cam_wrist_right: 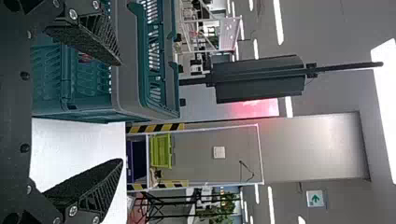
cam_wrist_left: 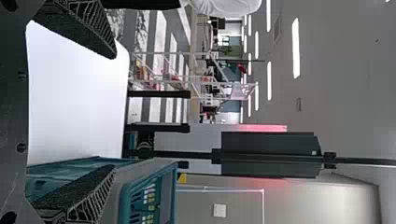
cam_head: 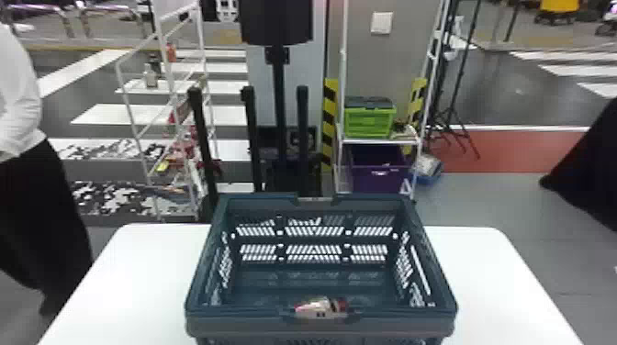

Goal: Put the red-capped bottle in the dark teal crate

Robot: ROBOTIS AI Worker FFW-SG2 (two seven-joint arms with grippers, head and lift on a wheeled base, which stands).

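Two spread grippers serve us; left and near of the dark teal crate [cam_head: 229, 326], our left gripper [cam_wrist_left: 115, 112] is empty; inside the crate, by its near wall, the red-capped bottle [cam_head: 320, 308] lies crosswise, cap rightward; we judge only withdrawal remains; right and near of the crate, our empty right gripper [cam_wrist_right: 121, 112] seems closer, that wall between; behind, rightward, a green box [cam_head: 369, 121].
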